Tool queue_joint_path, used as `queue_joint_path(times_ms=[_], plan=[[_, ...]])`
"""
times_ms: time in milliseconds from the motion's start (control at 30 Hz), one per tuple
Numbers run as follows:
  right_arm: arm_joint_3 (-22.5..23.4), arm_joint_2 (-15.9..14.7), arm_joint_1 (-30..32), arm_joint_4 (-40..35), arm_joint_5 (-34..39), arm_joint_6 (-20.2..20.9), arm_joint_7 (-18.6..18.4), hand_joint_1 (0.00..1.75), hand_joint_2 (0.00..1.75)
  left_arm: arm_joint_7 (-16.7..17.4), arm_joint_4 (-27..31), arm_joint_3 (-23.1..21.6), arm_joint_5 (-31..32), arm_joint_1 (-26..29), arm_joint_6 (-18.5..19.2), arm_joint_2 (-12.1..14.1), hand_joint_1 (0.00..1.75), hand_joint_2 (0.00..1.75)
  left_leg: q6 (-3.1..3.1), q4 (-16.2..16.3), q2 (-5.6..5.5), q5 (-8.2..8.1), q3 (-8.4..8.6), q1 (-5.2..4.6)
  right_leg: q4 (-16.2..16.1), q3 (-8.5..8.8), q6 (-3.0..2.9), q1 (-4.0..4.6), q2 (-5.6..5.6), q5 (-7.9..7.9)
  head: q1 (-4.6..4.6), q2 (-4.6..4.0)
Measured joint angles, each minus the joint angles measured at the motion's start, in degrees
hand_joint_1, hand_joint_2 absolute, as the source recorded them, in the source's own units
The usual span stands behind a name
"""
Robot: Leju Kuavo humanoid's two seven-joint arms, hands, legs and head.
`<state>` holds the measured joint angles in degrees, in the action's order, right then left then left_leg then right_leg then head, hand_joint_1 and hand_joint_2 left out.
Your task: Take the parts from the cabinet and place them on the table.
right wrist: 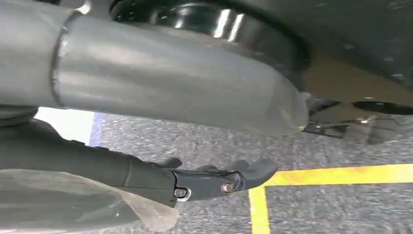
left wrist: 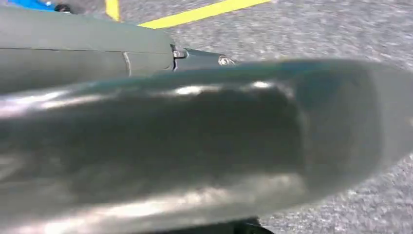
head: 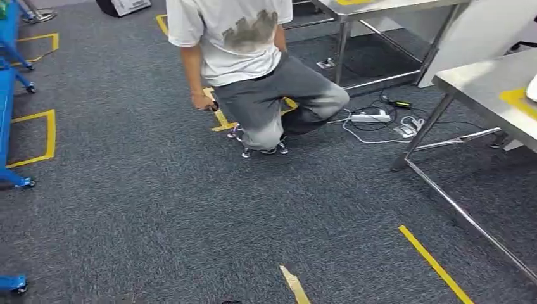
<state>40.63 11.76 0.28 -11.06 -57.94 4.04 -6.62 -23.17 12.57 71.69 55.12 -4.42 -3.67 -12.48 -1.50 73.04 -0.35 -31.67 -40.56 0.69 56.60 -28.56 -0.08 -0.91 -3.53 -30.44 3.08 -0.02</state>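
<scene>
In the head view a steel table [head: 487, 82] stands at the right, with a yellow mark on its top. Hanging over the grey carpet, my left hand [left wrist: 195, 136] shows its thick grey thumb close to the camera and one dark finger [left wrist: 199, 57] stretched out straight behind it, with nothing in it. My right hand [right wrist: 165, 92] also hangs above the carpet. Its grey thumb and dark fingers [right wrist: 214, 180] lie extended and apart and hold nothing.
A person [head: 240, 50] crouches on a small wheeled stool ahead, one hand low near the floor. A second steel table [head: 380, 7] stands behind. A power strip [head: 370, 117] and cables lie by the table legs. Blue wheeled frames [head: 6, 82] line the left. Yellow tape [head: 434, 263] marks the carpet.
</scene>
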Motion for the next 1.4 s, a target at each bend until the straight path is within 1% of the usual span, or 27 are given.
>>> queue_joint_path(times_ms=[67, 100, 133, 267, 333, 367, 433, 467, 533, 567, 600, 633, 700, 767, 800, 833, 900, 967, 1000, 1067, 1100, 1133, 1167, 1200, 1267, 1333, 1400], plan=[[0.09, 0.0, -0.02, 0.0, -0.64, 0.0, 0.26, 0.0, 0.0, 0.0, 0.0, 0.0, 0.0, 0.0, -0.5, 0.0, 0.0, 0.0, 0.25, -10.2, 1.67, 4.81, 5.47, -0.01, 0.0, 0.58, 0.34, 0.0, -1.37, -0.39, -0.02, 0.0], [0.11, 0.0, -0.01, 0.0, -0.9, 0.0, 0.37, 0.0, 0.0, 0.0, 0.0, 0.0, 0.0, -0.1, -0.68, -0.11, 0.0, 0.0, 0.57, -13.96, 4.88, 4.54, 7.53, -0.48, -0.02, 0.72, 0.76, 0.18, -1.94, -0.68, -0.02, 0.0], [0.15, 0.0, -0.02, 0.0, -1.01, 0.0, 0.39, 0.0, 0.0, 0.0, 0.0, -0.02, 0.0, -0.32, -0.77, -0.15, 0.0, 0.0, 1.36, -14.43, 4.51, 4.51, 7.58, -0.72, 0.17, 0.26, 1.28, 0.64, -2.48, -1.1, -0.04, 0.0], [0.22, -0.02, -0.24, -0.02, -1.16, 0.0, 0.53, 0.0, 0.0, -0.07, 0.0, 0.0, -0.02, -0.1, -0.86, -0.37, 0.0, 0.0, 2.99, -15.0, 1.85, 4.72, 7.62, -0.66, -0.41, 1.86, 2.41, 0.42, -4.44, -1.52, -0.08, 0.02], [0.29, -0.02, -0.2, -0.02, -1.18, 0.0, 0.13, 0.0, 0.0, -0.48, 0.0, 0.0, 0.18, -0.19, -0.15, -0.55, 0.0, 0.0, 3.62, -15.19, 0.85, 5.03, 7.56, -0.43, 4.39, -0.45, 2.7, 0.17, 1.31, -5.03, -0.57, 0.02], [0.35, -0.02, -0.12, -0.02, -1.08, 0.0, -0.24, 0.0, 0.0, -0.63, 0.0, -0.02, 0.55, -0.27, 0.0, -0.61, 0.0, 0.0, 3.75, -15.17, 0.14, 5.09, 7.43, -0.44, 9.6, -2.97, 2.76, 0.16, 2.67, -7.4, -0.92, 0.0], [0.61, -0.13, 0.08, -0.02, -0.88, 0.04, -0.7, 0.0, 0.0, -0.66, 0.0, -0.07, 0.9, -0.23, -0.09, -0.72, 0.0, 0.0, 3.83, -15.14, -1.32, 5.07, 7.37, -0.55, 18.39, -7.83, 2.79, 0.25, 3.4, -10.0, -0.85, 0.0], [0.85, -0.13, 0.17, -0.02, -0.86, 0.04, -0.74, 0.0, 0.0, -0.68, 0.0, -0.04, 0.96, -0.16, -0.2, -0.79, 0.0, 0.0, 3.82, -15.13, -2.14, 5.06, 7.45, -0.57, 19.05, -8.71, 2.75, 0.25, 3.44, -9.14, -0.87, 0.0], [1.2, -0.31, 0.29, -0.02, -0.86, 0.02, -0.83, 0.0, 0.0, -0.68, 0.0, -0.07, 1.03, -0.14, -0.2, -0.87, 0.0, 0.0, 3.79, -15.05, -4.0, 5.04, 7.65, -0.55, 12.35, -6.59, 2.5, 0.2, 3.76, -3.65, -0.89, 0.0], [1.27, -0.35, 0.28, -0.02, -0.86, 0.02, -0.83, 0.0, 0.0, -0.68, 0.0, -0.07, 1.05, -0.17, -0.2, -0.92, 0.0, 0.0, 3.66, -14.99, -4.94, 4.97, 7.75, -0.48, 6.33, -4.15, 2.33, 0.12, 4.87, -0.33, -0.89, 0.0], [1.31, -0.37, 0.32, -0.02, -0.86, 0.02, -0.83, 0.0, 0.0, -0.68, 0.0, -0.07, 1.05, -0.16, -0.2, -0.96, 0.0, 0.0, 3.5, -14.87, -5.57, 4.91, 7.63, -0.39, 2.29, -2.67, 2.17, -0.14, 7.93, 1.05, -0.96, 0.0], [1.36, -0.37, 0.41, -0.02, -0.88, 0.02, -0.81, 0.0, 0.0, -0.66, 0.02, -0.07, 1.07, -0.31, -0.2, -0.96, 0.0, 0.0, 3.09, -14.28, -6.25, 4.74, 7.24, -0.81, 0.72, -2.02, 2.0, -0.5, 9.95, 0.34, -0.89, 0.0], [1.42, -0.39, 0.3, -0.02, -1.4, 0.24, -0.48, 0.0, 0.0, -0.22, 0.02, -0.11, 1.16, -0.19, -0.24, -0.94, 0.0, 0.0, 2.26, -14.65, -7.57, 5.15, 6.7, -0.32, 1.08, -1.63, 1.71, -0.11, 8.85, 0.15, -0.92, 0.0], [1.51, -0.39, 0.26, -0.02, -2.1, 0.44, -0.11, 0.0, 0.0, 0.09, 0.02, -0.11, 1.36, 0.1, -0.5, -0.92, 0.0, 0.0, 1.45, -14.7, -8.89, 5.42, 6.52, -0.18, 0.44, -1.31, 0.81, -0.28, 7.27, 0.66, -0.85, 0.0], [1.53, -0.42, 0.29, -0.02, -2.48, 0.57, 0.07, 0.0, 0.0, 0.44, 0.02, -0.13, 1.38, 0.17, -0.57, -0.92, 0.0, 0.0, 1.34, -13.59, -4.91, 4.49, 6.19, -0.5, 0.2, -1.03, 0.49, -0.3, 6.16, 0.81, -0.83, 0.0], [1.55, -0.42, 0.33, -0.02, -2.72, 0.66, 0.33, 0.0, 0.0, 0.66, 0.02, -0.15, 1.38, 0.1, -0.75, -0.92, 0.0, 0.0, 1.06, -10.65, -2.11, 2.39, 4.86, -0.57, 0.17, -0.97, 0.12, -0.17, 5.32, 0.72, -0.48, 0.0], [1.55, -0.44, 0.6, -0.02, -3.23, 0.66, 0.5, 0.0, 0.0, 0.65, 0.02, -0.17, 1.38, -0.26, -0.77, -0.92, 0.0, 0.0, 0.65, -1.29, -0.5, -2.32, 0.61, -0.35, 0.18, -0.87, -0.18, 0.1, 3.08, 0.48, -0.52, 0.0], [1.55, -0.55, 0.66, -0.02, -3.41, 0.63, 0.66, 0.0, 0.0, 0.65, 0.0, -0.2, 1.38, -0.17, -0.81, -0.92, 0.0, 0.0, 0.39, 3.49, -0.24, -3.32, -1.42, -0.11, 0.2, -0.75, -0.19, 0.2, 1.11, 0.28, -0.5, 0.0], [1.55, -0.55, 0.64, -0.02, -3.41, 0.63, 0.77, 0.0, 0.0, 0.65, 0.0, -0.2, 1.35, 0.0, -0.85, -0.9, 0.0, 0.0, 0.37, 1.68, -0.1, -1.71, -0.28, -0.06, 0.2, -0.6, -0.15, 0.23, 0.29, 0.15, -0.5, 0.0], [1.55, -0.55, 0.57, -0.02, -3.44, 0.63, 0.85, 0.0, 0.0, 0.65, 0.02, -0.2, 1.36, 0.04, -0.92, -0.87, 0.0, 0.0, 0.73, -8.48, 1.11, 3.45, 5.14, -0.13, 0.2, 0.04, 0.12, 0.23, -1.27, -0.27, -0.5, 0.0], [1.55, -0.55, 0.56, -0.02, -3.44, 0.65, 0.9, 0.0, 0.0, 0.65, 0.02, -0.2, 1.35, 0.0, -0.92, -0.87, 0.0, 0.0, 1.09, -13.28, 3.95, 4.69, 7.62, -0.4, 0.2, 0.37, 0.43, 0.31, -1.89, -0.53, -0.48, 0.0], [1.55, -0.57, 0.59, -0.02, -3.44, 0.66, 0.9, 0.0, 0.0, 0.65, 0.02, -0.22, 1.36, -0.25, -0.92, -0.87, 0.0, 0.0, 1.3, -14.49, 4.89, 3.76, 8.25, -1.17, 0.45, -0.29, 0.96, 0.84, -2.47, -1.0, -0.44, 0.0], [1.55, -0.57, 0.58, -0.02, -3.44, 0.66, 0.9, 0.0, 0.0, 0.65, 0.02, -0.22, 1.36, -0.41, -0.92, -0.92, 0.0, 0.0, 1.8, -14.28, 4.43, 3.75, 8.09, -1.01, 0.29, -0.11, 1.2, 0.77, -2.9, -1.12, -0.63, 0.02], [1.55, -0.57, 0.53, -0.02, -3.44, 0.66, 0.9, 0.0, 0.0, 0.65, 0.02, -0.22, 1.38, -0.32, -0.92, -0.9, 0.0, 1.75, 2.0, -14.31, 3.77, 3.65, 7.97, -1.14, 0.21, 0.11, 1.41, 0.77, -3.59, -1.24, -0.65, 0.0], [1.55, -0.57, 0.08, -0.02, -3.61, 0.63, 0.9, 0.0, 0.0, 0.63, 0.02, -0.24, 1.81, 0.09, -0.98, -0.83, 0.0, 1.75, 2.78, -14.85, 2.51, 3.92, 7.97, -1.08, -0.01, 1.34, 2.05, 0.72, -4.68, -1.34, -0.52, 0.0], [1.55, -0.59, -0.02, -0.04, -3.89, 0.66, 0.92, 0.0, 0.0, 0.65, 0.02, -0.31, 2.03, 0.02, -1.12, -0.83, 0.0, 1.75, 3.47, -15.25, 1.53, 4.37, 8.15, -0.67, 3.42, -0.59, 2.42, 0.29, 1.49, -4.04, -1.07, 0.02], [1.53, -0.61, 0.07, -0.02, -4.27, 0.85, 0.96, 0.0, 0.0, 0.79, 0.02, -0.35, 2.14, -0.29, -1.16, -0.83, 0.0, 1.75, 3.7, -15.21, 0.0, 4.4, 8.03, -0.67, 13.9, -5.82, 2.59, 0.27, 3.33, -8.44, -1.18, 0.0]])
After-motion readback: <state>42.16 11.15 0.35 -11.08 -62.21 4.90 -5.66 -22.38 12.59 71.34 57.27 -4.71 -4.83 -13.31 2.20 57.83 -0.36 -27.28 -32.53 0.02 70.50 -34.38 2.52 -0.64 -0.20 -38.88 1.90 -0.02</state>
